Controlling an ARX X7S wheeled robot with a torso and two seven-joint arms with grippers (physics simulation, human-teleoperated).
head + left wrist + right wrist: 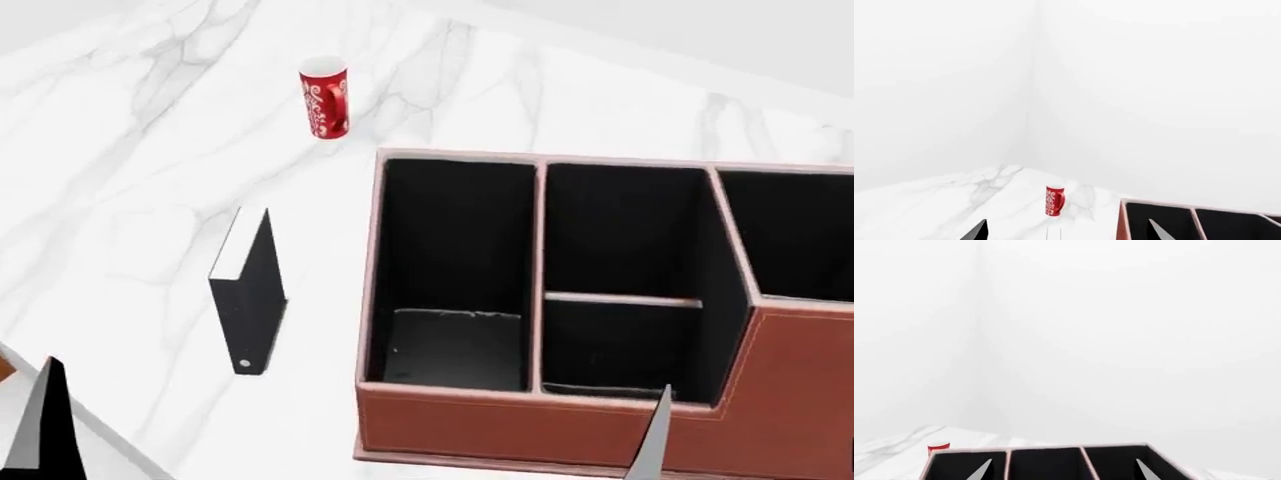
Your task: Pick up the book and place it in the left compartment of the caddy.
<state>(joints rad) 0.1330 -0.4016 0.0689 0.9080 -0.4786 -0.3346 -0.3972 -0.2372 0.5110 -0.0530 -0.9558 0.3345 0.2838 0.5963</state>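
One thin black book (250, 300) stands upright on the white marble table (120, 180), resting on its lower edge with the white page edges turned up and away and the small round white mark low on its spine facing the near side. It stands free, touched by neither pincer, just left of the caddy (561, 425) with a strip of bare table between them. The caddy is a large reddish-brown box with black lining and pale trim; its left compartment (454, 270), the long undivided bay, lies nearest the book, the middle bay is split by a crossbar, and a third bay runs off at the right. Beyond the book, toward the far left, a red patterned mug (323, 96) stands upright, well apart from both book and caddy. The left pincer (1066, 235) shows only two dark finger tips spread wide apart in its wrist view, holding nothing, with the mug ahead of it. The right pincer (1062, 471) likewise has its fingers parted and empty, held short of the caddy on its near side, with the bays ahead of it.
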